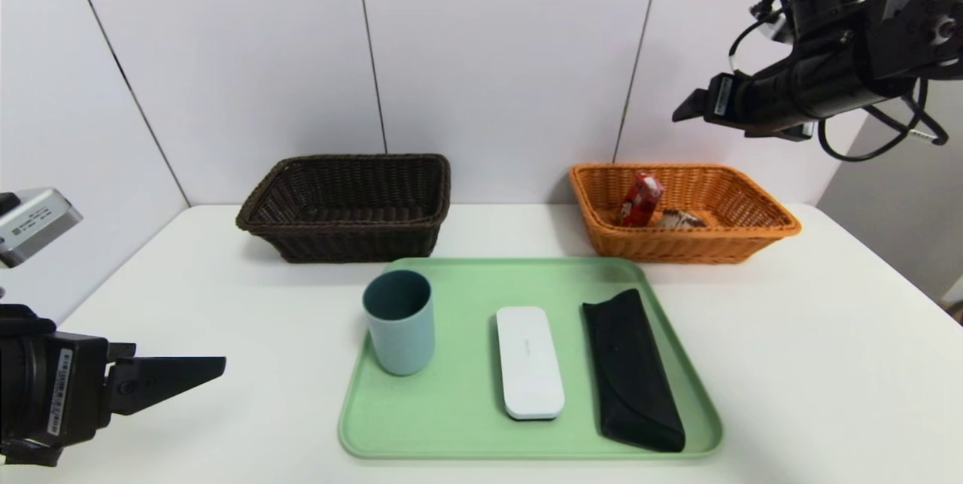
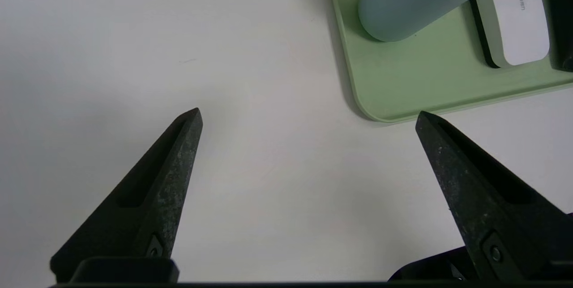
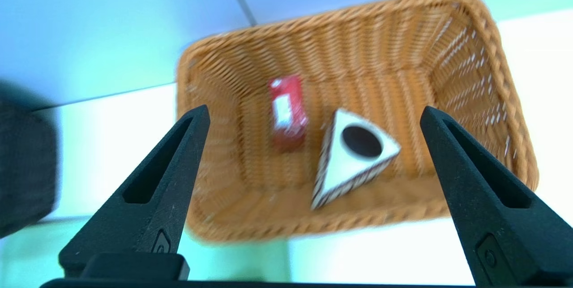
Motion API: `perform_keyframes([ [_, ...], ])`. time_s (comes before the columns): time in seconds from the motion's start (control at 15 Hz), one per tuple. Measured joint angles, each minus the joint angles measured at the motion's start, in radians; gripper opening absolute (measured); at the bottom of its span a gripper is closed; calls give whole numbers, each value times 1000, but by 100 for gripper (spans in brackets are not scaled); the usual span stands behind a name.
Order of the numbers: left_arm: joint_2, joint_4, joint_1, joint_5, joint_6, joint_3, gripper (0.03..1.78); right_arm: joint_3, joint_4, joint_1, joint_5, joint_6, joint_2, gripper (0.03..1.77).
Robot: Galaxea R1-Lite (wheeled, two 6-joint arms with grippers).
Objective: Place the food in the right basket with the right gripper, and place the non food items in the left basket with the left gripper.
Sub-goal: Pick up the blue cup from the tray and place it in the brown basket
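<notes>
Nearest the robot, the left gripper (image 1: 214, 367) is held low over the bare white table (image 1: 812, 333), short of the near left corner of the green tray (image 1: 451, 424); its jaws are spread wide with nothing between them, a stance that is judged to suit a first reach for the non-food items. Those three things are all lined up on the tray: the teal-blue cup (image 1: 399, 322) is stood upright at the left, the flat white case (image 1: 529, 362) is laid in the middle, and the long black pouch (image 1: 632, 371) is laid along the right edge, each apart from its neighbour, so that each can be approached singly. In the left wrist view only the cup's lower wall and part of its mouth, one end of the case and a sliver of the pouch are caught. Farther back, the dark brown left basket (image 1: 346, 207) is seen with nothing visible inside, though its floor behind the near wall is hidden. The orange-tan right basket (image 1: 681, 211) already holds the food: the red drink carton (image 1: 640, 199) is set apart from the cake wedge (image 1: 681, 219), which is half hidden by the rim in the head view and shown blurred from above by the right wrist camera. The right gripper (image 1: 688, 106) is poised high above that basket, released and empty; its fingertips are plainly made out in the head view.
</notes>
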Motion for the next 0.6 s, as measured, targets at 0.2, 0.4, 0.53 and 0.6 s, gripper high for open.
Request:
perform_keyframes([
  [0.2, 10, 0, -2, 0, 0, -21, 169, 0, 148, 64, 29, 119, -63, 166],
  [0.4, 22, 1, -4, 1, -1, -49, 169, 1, 315, 141, 90, 219, -121, 167],
  [0.53, 27, -3, -8, 3, -1, -52, 169, 1, 381, 175, 93, 256, -145, 168],
  [0.6, 26, -9, -19, 3, -2, -52, 169, 0, 416, 189, 93, 274, -154, 169],
])
